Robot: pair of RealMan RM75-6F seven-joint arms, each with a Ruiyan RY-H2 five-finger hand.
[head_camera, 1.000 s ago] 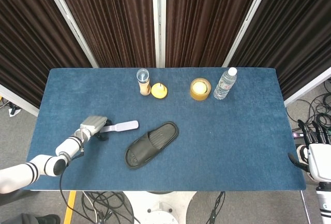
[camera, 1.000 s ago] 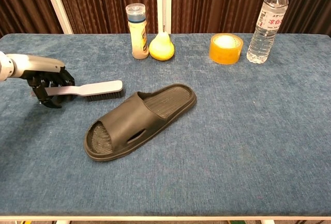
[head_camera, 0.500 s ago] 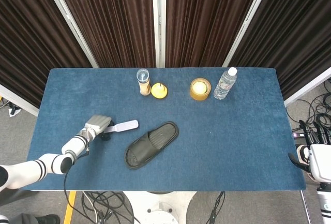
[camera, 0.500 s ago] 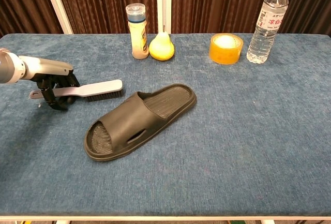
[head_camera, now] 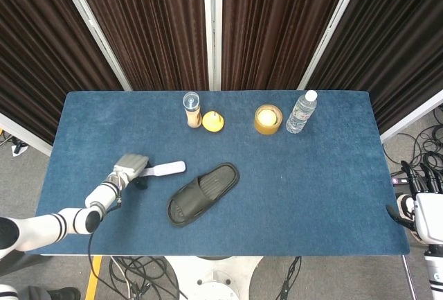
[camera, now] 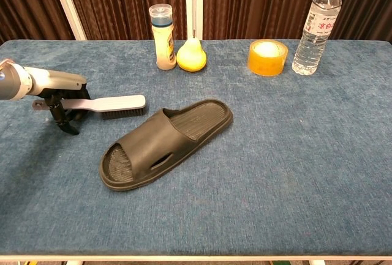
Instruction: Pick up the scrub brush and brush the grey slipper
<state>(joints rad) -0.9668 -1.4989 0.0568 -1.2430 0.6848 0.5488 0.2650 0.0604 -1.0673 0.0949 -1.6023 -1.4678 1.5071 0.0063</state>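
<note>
The scrub brush [camera: 116, 103] lies bristles-down on the blue table, left of the dark grey slipper [camera: 165, 142]. My left hand [camera: 60, 97] is at the brush's handle end, its dark fingers wrapped around the handle from above and below. In the head view the brush [head_camera: 165, 169] reaches right from the left hand [head_camera: 129, 168], and the slipper [head_camera: 203, 193] lies diagonally just right of it. My right hand [head_camera: 421, 206] hangs off the table's right edge, fingers apart, holding nothing.
Along the far side stand a capped bottle [camera: 162, 37], a yellow pear-shaped object [camera: 191, 55], a roll of yellow tape [camera: 267, 57] and a water bottle [camera: 317, 26]. The blue table [camera: 294, 155] stretches right of the slipper.
My left hand is still at the handle and its fingers have closed around it. The handle end sits slightly higher and the brush more level. The slipper has not moved.
</note>
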